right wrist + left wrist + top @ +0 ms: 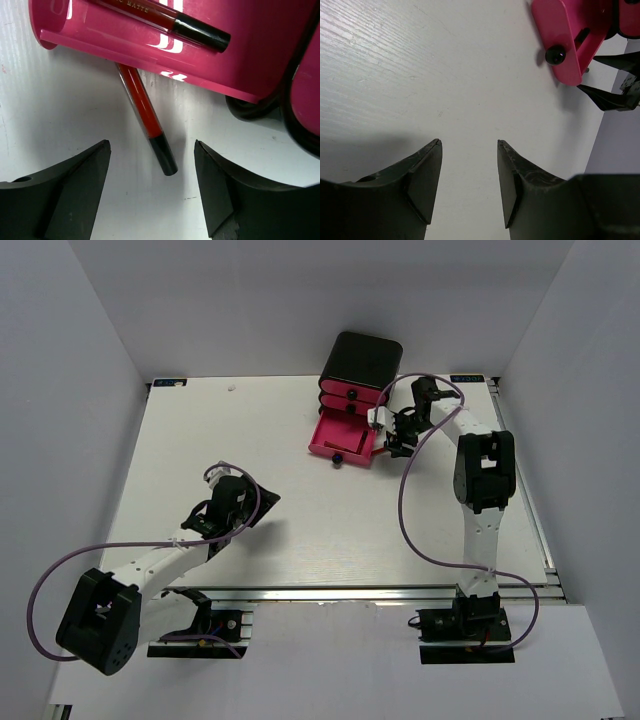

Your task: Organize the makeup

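Note:
A red and black makeup stick (145, 117) lies on the white table, one end under the edge of the open pink drawer (150, 47). A second dark red stick (165, 20) lies inside that drawer. My right gripper (151, 145) is open, its fingers either side of the loose stick's black end, not touching it; in the top view it (392, 440) sits just right of the drawer (343, 436). My left gripper (469, 143) is open and empty over bare table, at lower left in the top view (262, 502). No compacts or palettes show.
A black box (358, 370) with pink drawers stands at the back centre; its lowest drawer is pulled out, with a black knob (555, 54). White walls surround the table. Purple cables loop from both arms.

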